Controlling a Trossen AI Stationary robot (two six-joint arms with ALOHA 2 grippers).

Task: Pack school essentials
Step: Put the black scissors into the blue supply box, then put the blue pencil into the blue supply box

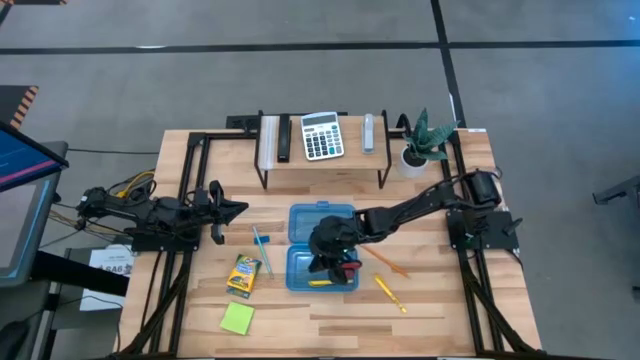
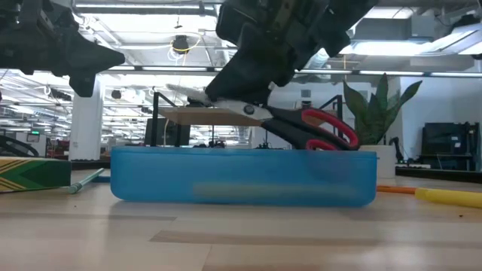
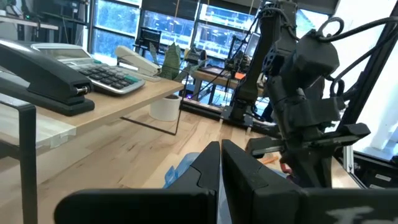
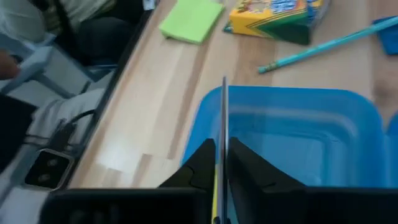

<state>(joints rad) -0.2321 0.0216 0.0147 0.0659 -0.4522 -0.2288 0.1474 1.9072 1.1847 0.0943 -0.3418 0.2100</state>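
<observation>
Right hand held the red-handled scissors by the blades just above the blue case, fingers pinching; best lowered level before letting go; left hand, closed, well left of case.

Grey floor crossed by dark lines; ceiling lights glow in a glass-walled hall.

Thin scissor blades sit between the right gripper jaws above the blue case; sticky-note pad, crayon box and teal pen lie beyond.
</observation>
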